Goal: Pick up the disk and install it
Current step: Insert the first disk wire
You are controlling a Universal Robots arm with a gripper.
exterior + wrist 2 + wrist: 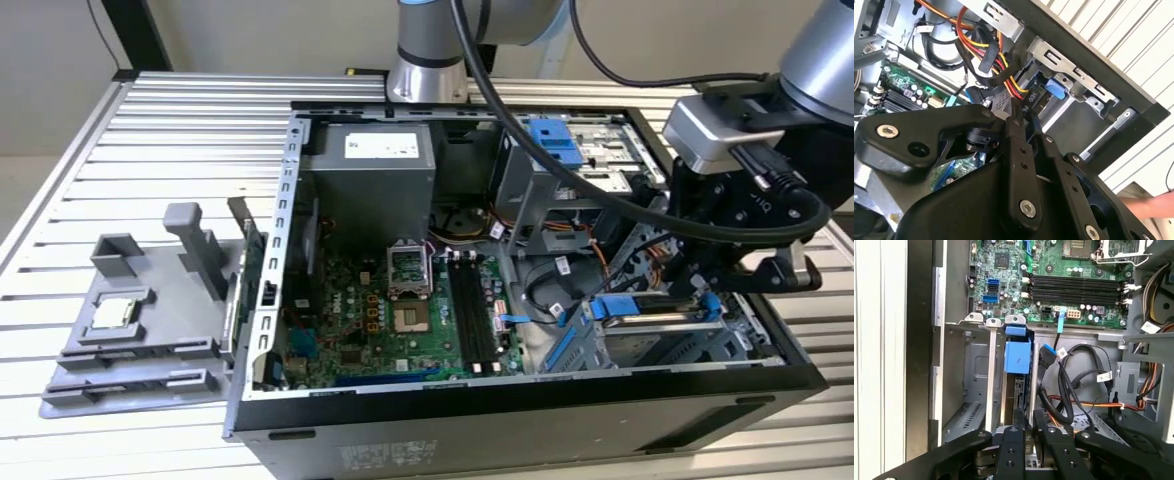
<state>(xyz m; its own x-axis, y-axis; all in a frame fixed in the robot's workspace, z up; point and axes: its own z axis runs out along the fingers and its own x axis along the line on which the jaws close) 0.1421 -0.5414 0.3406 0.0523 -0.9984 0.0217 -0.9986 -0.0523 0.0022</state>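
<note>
The claw is at the cable plug at the end of the disk [1018, 360], which stands upright in the drive bay [966, 370]

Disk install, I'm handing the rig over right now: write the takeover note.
Pincer: down at the drive cage, at the disk's end away from the motherboard; open or shut unclear.
Disk: on edge in a cage slot, blue carrier tab toward the motherboard.
Done: disk in the cage.
Left: full seating not confirmable; pincer not yet out of the case.
</note>
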